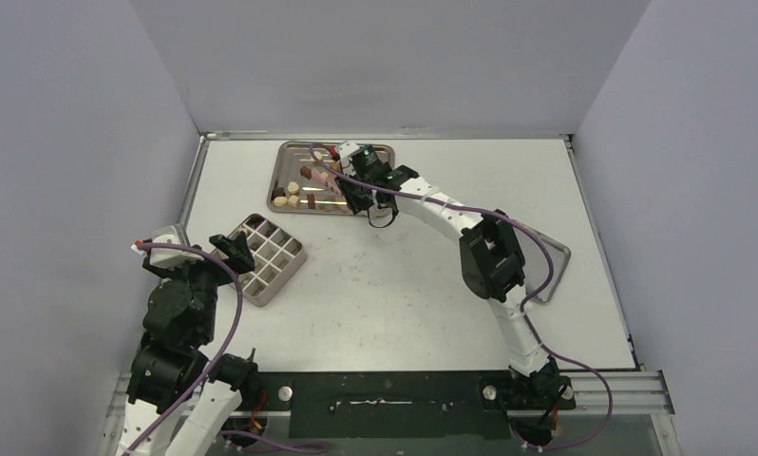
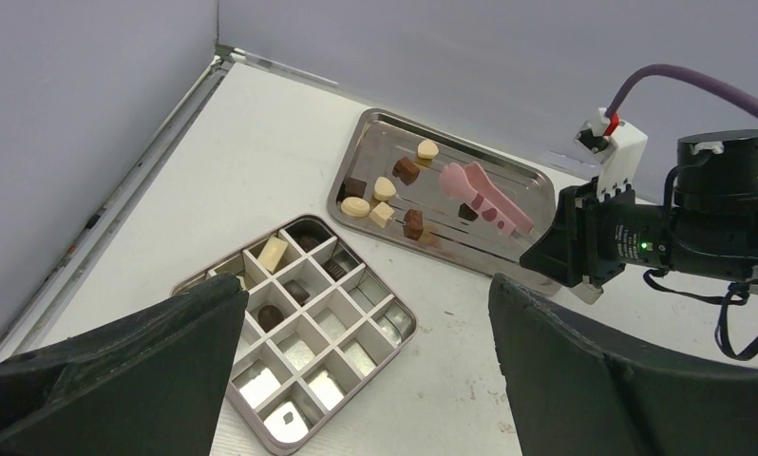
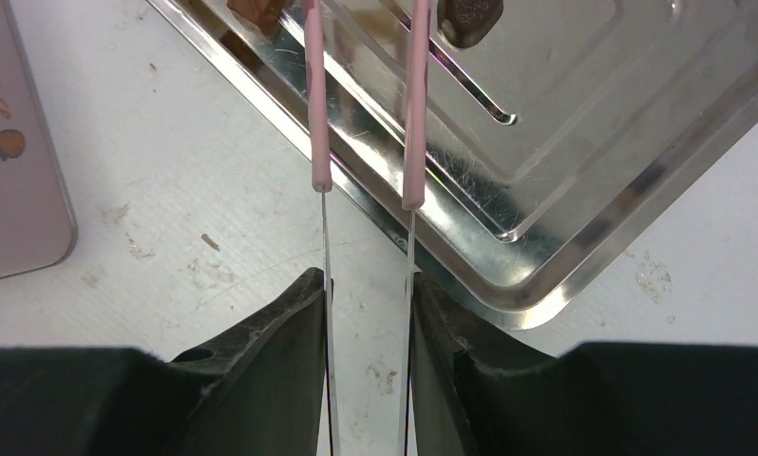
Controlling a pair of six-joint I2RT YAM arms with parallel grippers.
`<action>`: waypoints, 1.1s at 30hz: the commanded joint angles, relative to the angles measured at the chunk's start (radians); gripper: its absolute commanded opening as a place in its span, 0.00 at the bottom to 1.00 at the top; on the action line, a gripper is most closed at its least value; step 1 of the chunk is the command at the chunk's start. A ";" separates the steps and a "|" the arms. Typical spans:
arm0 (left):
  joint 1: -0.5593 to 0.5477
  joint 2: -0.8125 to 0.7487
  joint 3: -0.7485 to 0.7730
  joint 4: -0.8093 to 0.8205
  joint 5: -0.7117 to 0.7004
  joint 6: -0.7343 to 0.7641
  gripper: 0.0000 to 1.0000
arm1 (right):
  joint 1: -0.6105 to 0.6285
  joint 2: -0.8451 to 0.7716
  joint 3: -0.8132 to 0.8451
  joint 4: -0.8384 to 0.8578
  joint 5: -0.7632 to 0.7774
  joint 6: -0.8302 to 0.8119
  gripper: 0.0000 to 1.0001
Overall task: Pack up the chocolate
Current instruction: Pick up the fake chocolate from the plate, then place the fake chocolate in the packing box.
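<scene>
Stretching forward, right gripper [image 3: 368,285] pinches pink tongs [image 3: 414,95] above tray [image 3: 641,133]

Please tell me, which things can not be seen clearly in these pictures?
- Right wrist view: the tips of the pink tongs are cut off by the top edge.
- Left wrist view: the left fingers hide the near left edge of the divided box.
- Top view: the chocolates on the tray are too small to count, and the right gripper covers part of it.
</scene>
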 commanded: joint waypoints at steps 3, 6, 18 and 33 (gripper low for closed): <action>0.005 0.003 0.010 0.017 -0.017 0.011 0.97 | 0.015 -0.158 -0.076 0.127 -0.026 0.053 0.27; 0.007 -0.001 0.013 0.011 -0.026 0.008 0.97 | 0.027 -0.190 -0.115 0.159 -0.061 0.079 0.27; 0.011 -0.012 0.036 -0.017 -0.074 -0.001 0.97 | 0.187 -0.275 -0.262 0.309 -0.125 0.169 0.28; 0.011 -0.023 0.059 -0.049 -0.114 -0.021 0.97 | 0.362 -0.180 -0.200 0.315 -0.203 0.201 0.29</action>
